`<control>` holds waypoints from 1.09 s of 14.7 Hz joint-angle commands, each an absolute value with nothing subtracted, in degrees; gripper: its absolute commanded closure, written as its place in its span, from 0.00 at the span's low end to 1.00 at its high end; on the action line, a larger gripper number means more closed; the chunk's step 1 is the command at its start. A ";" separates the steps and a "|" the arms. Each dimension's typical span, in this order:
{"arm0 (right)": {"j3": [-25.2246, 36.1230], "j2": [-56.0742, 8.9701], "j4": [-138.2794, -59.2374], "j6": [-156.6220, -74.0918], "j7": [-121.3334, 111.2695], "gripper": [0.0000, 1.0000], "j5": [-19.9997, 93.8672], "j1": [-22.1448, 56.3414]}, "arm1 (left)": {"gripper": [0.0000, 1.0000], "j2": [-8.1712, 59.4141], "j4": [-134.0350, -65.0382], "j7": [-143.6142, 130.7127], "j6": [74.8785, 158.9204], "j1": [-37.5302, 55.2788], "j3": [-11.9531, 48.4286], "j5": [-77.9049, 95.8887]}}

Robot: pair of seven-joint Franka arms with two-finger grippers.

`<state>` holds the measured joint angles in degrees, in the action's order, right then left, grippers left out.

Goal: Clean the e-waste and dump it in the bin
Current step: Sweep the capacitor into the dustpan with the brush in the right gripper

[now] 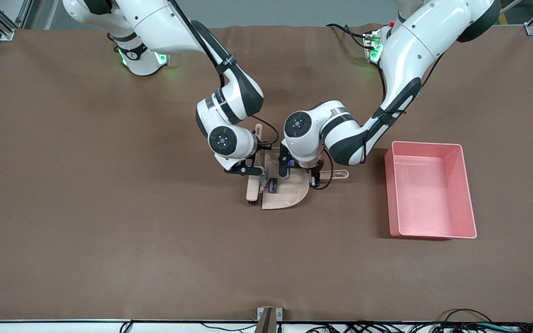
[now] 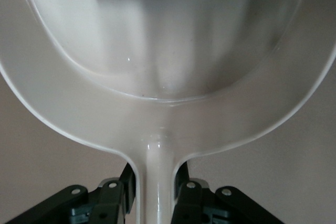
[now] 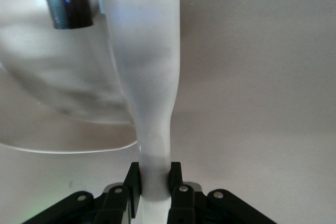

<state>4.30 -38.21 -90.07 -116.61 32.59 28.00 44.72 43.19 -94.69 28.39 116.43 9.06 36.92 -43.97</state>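
Dustpan [image 1: 289, 192] lies flat mid-frame, left claw [image 2: 156, 192] clamping its handle, so right claw [image 3: 156, 184], gripping brush [image 1: 251, 187], can sweep the clear piece [image 1: 273, 185] in.

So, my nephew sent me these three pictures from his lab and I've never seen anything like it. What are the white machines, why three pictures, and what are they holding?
The white machines are two robot arms at a brown table, each ending in a two-finger gripper. The big picture looks down from a high camera facing them. The other two come from cameras on the arms' wrists, looking along the fingers.

The left gripper is shut on the handle of a beige dustpan lying on the table. The right gripper is shut on the handle of a beige brush, at the pan's edge. A small dark part, a bit of e-waste, lies in the pan. A pink bin stands toward the left arm's end of the table.
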 commanded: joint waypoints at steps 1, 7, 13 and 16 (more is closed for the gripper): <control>4.57 -39.11 -87.19 -116.19 35.68 1.00 29.18 45.88 | 0.93 44.91 -92.81 27.16 115.66 10.37 36.39 -44.38; 4.57 -40.17 -85.35 -116.10 37.79 1.00 29.88 46.58 | 0.93 45.53 -92.81 27.07 115.66 10.37 36.39 -44.38; 5.01 -38.68 -84.46 -107.86 35.96 1.00 29.44 43.25 | 0.93 45.35 -92.73 26.72 115.58 10.37 36.47 -44.47; 5.10 -37.44 -85.25 -105.64 32.88 1.00 29.00 41.22 | 0.93 45.35 -92.72 26.72 115.49 10.37 36.47 -44.38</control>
